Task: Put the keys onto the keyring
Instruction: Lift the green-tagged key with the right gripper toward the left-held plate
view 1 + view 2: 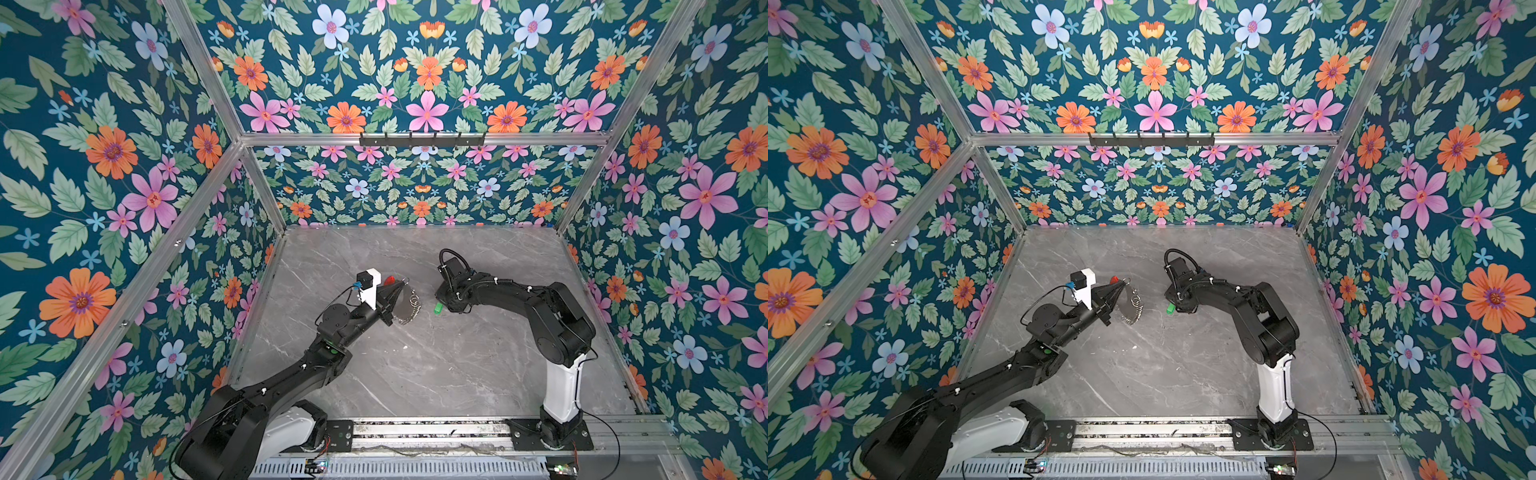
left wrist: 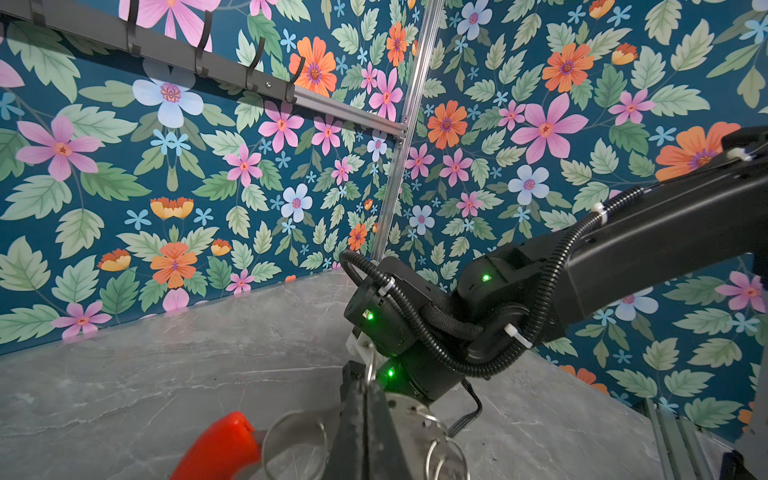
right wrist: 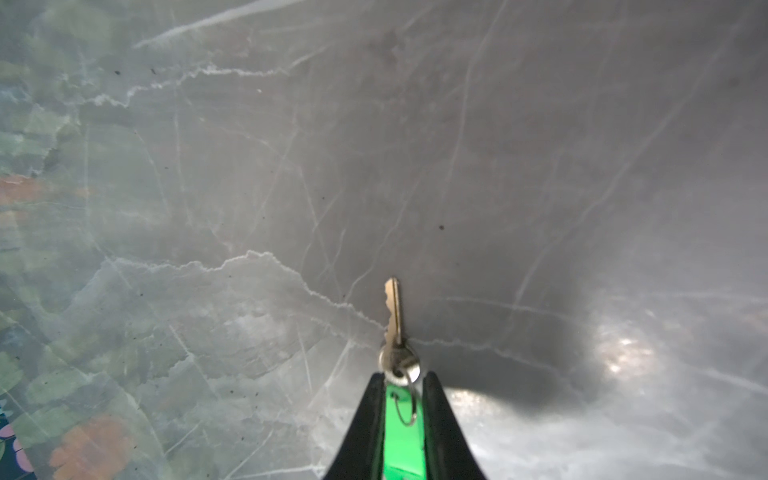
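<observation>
Green plastic shows between the jaws of the right claw (image 3: pixel 402 376). They are drawn in to a narrow gap and pinch the green head (image 3: pixel 402 432) of the key (image 3: pixel 395 328) from both sides. Just past the fingertips a small wire ring (image 3: pixel 409 401) joins that head to the metal blade (image 3: pixel 393 305), which points straight out ahead of the claw over the grey marbled table (image 3: pixel 208 208). I cannot tell whether the blade touches the table. In both top views only the green head (image 1: pixel 438 308) (image 1: pixel 1170 308) peeks out at the tip of this claw, low over the table.

The left claw (image 2: pixel 365 388) is clamped fully shut on the keyring (image 2: pixel 293 430), with both fingers pressed flat against the grey metal. The red arc (image 2: pixel 220 449) lies to one side of the grip, and the silver loops (image 2: pixel 440 457) hang on the other side.

In both top views the keyring (image 1: pixel 405 311) (image 1: pixel 1127 311) sits at the tip of the left claw (image 1: pixel 401 286) (image 1: pixel 1122 285). The loops (image 1: pixel 415 301) face the right claw. The left claw points towards the right arm, the right claw mostly down at the table. Key and keyring are near but apart, with a strip of bare table between them.
</observation>
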`<state>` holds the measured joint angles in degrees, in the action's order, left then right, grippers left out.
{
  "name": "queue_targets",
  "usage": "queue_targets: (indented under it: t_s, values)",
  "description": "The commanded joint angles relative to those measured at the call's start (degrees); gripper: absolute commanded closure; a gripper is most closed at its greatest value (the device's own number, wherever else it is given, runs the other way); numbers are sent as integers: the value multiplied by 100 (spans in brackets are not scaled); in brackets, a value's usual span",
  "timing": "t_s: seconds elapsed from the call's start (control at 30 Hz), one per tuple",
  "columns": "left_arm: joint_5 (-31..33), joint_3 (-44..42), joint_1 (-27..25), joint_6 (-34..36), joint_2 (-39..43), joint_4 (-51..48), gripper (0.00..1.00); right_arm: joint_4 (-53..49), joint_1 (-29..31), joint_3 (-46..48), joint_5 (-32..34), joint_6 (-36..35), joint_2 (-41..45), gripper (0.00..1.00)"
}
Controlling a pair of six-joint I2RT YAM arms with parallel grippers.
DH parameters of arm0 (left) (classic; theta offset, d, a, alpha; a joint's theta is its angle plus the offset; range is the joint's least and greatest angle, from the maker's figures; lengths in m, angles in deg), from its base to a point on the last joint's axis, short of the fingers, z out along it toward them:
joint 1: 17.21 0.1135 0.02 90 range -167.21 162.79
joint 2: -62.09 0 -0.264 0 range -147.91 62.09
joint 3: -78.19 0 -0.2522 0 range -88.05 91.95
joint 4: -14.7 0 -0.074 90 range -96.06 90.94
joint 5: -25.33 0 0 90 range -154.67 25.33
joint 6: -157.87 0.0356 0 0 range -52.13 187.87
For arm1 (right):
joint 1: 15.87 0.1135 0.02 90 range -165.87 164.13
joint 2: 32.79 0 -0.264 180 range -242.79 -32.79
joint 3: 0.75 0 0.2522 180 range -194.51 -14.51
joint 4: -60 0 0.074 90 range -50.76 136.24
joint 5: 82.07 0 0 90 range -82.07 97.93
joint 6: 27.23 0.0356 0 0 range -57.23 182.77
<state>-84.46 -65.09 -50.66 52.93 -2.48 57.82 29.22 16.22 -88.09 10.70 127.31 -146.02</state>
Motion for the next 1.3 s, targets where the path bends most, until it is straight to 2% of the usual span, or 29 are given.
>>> queue_targets:
  t_s: [0.0,0.23,0.37,0.47,0.57,0.67,0.73,0.8,0.87,0.93,1.03,1.17,1.27]
  values:
    - [-25,44,5,79,50,161,100,-92,14,-30,-88,147,-39,84]
    - [-25,61,5,105,39,113,100,-139,15,-55,-13,191,-21,100]
    - [-34,93,5,94,22,97,100,-196,16,-47,17,101,114,100]
    - [-26,179,10,105,9,39,100,-239,16,7,82,-292,375,100]
    - [0,294,6,211,18,-100,100,-348,16,106,163,-1270,838,100]
    - [80,519,14,428,13,-483,100,-398,49,371,510,-2561,1407,100]
    - [47,712,26,637,31,-845,100,-204,86,760,805,-3631,2052,100]
    - [4,867,40,806,63,-1195,100,2,86,1079,700,-4324,2608,100]
    - [52,958,49,924,139,-1573,100,268,23,1344,193,-4667,3172,100]
    - [184,927,49,1074,249,-1836,100,708,-94,1629,-774,-4774,3690,100]
    - [494,754,49,1414,412,-2065,100,712,-190,1718,-1736,-4860,4075,100]
    - [932,456,49,1552,472,-1846,100,891,-221,1826,-2502,-4933,4207,100]
    - [886,300,49,1373,350,-1548,100,754,-225,1736,-2921,-4732,4257,100]
